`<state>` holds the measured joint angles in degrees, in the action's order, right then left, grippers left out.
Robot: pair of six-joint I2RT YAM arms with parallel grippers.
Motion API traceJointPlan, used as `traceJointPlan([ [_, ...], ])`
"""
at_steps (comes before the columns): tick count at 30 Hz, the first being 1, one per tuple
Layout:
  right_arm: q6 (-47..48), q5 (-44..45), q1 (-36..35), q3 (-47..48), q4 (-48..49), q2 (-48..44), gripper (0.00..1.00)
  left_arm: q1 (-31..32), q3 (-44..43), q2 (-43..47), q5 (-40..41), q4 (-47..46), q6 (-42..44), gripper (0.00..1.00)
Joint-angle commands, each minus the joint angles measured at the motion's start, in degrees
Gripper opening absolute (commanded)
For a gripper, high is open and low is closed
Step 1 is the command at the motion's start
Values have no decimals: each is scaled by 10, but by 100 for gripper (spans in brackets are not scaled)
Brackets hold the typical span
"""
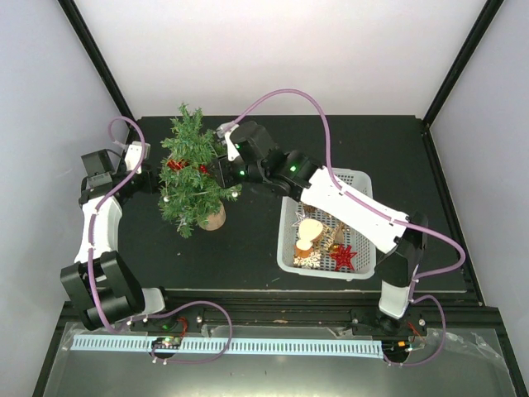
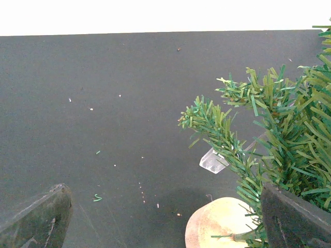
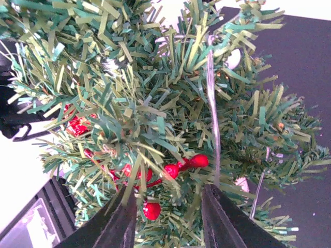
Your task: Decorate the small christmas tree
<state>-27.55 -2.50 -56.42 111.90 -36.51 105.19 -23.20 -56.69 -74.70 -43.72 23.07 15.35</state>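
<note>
The small christmas tree (image 1: 192, 175) brushes the partly open right gripper (image 3: 168, 199).

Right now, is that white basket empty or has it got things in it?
Not empty. The white basket holds several ornaments, including a red star and pale wooden pieces.

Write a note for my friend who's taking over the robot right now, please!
Left claw: wide open beside the small christmas tree, gripping nothing.
Right claw: pushed into the branches by the red berries; can't tell if it grips anything.
The tree stands on the left of the table, and the white basket sits on the right.
Done: red berries are on the tree.
Left: the red star and wooden ornaments are in the basket.
</note>
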Motion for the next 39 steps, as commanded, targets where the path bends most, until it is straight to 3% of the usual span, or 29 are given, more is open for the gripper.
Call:
traceJointPlan([
  [1,-1,9,3,-11,15,-37,39,-4,0,-2,-9,-9,-8,99],
  [9,0,23,3,-64,50,-97,50,-4,-1,-7,-7,-11,-9,99],
  [14,-1,45,4,-82,34,-121,50,-4,-2,-6,-7,-9,-6,99],
  [26,-82,131,93,-397,-77,-247,46,-4,-18,-2,0,-1,1,99],
  [31,-91,102,155,-505,-57,-284,46,-3,-17,-6,2,-3,0,99],
  [39,-76,21,229,-527,14,-226,46,1,-18,-17,-4,-3,-8,99],
])
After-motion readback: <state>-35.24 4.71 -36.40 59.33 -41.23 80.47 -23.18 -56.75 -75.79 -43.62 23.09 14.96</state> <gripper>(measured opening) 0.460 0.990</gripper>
